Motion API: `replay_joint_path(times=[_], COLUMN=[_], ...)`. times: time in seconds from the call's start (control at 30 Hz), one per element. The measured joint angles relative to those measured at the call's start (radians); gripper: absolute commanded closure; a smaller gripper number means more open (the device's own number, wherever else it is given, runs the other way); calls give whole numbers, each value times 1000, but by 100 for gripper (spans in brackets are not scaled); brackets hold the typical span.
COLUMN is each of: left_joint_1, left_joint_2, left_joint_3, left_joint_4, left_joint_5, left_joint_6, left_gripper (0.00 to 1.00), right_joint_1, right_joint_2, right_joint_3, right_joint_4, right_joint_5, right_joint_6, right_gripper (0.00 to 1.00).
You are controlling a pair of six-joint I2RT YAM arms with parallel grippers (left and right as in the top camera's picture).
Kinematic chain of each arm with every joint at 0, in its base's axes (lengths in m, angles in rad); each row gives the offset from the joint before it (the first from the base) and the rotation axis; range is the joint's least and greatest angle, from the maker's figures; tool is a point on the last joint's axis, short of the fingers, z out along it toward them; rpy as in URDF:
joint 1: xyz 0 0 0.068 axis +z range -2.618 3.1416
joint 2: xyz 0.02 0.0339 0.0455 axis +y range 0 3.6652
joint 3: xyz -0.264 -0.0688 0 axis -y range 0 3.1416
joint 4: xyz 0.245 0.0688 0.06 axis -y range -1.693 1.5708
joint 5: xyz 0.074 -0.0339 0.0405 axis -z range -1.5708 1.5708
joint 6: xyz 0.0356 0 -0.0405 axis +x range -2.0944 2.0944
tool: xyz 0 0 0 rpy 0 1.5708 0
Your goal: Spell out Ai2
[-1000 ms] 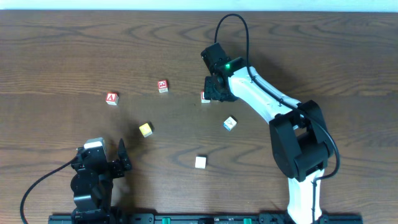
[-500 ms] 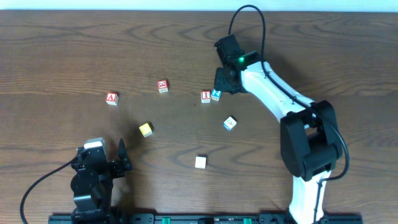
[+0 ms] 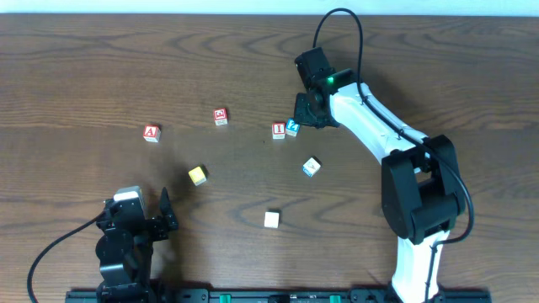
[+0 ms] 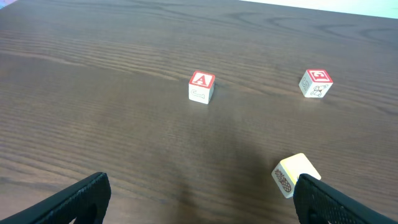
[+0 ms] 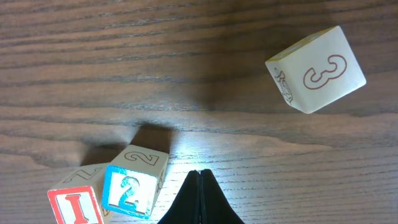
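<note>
Ai2's blue "2" cube [image 3: 292,127], a small square-edged printed block, touches the red-edged "I" cube [image 3: 278,130] on the wood-grain tabletop [image 3: 101,67]. The "A" cube [image 3: 151,133] lies well left of the "I" cube. The right fingers [image 5: 200,199] are pressed together and empty, near the "I" cube. The left fingers [image 4: 74,202] are spread wide.

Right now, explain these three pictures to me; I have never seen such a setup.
Two robot arms work at a wooden table. One picture looks down from above; the other two come from cameras on the wrists. The left gripper is open and empty. The right gripper is shut, holding nothing, just beside the blue 2 cube, which sits against the I cube. The A cube lies apart, far left. Spares: a red cube, a yellow cube, a white cube, a white-and-blue cube.
</note>
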Motion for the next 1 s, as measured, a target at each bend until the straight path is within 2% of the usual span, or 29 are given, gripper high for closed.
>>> replay_joint_path(times=[1.0], left_joint_1=[0], left_joint_2=[0], left_joint_3=[0], left_joint_4=[0], left_joint_5=[0], left_joint_6=[0], left_gripper=[5], right_joint_1=[7], right_joint_2=[27], right_joint_3=[-13], right_joint_4=[40], right_joint_5=[-50], right_joint_6=[-90], right_gripper=[99])
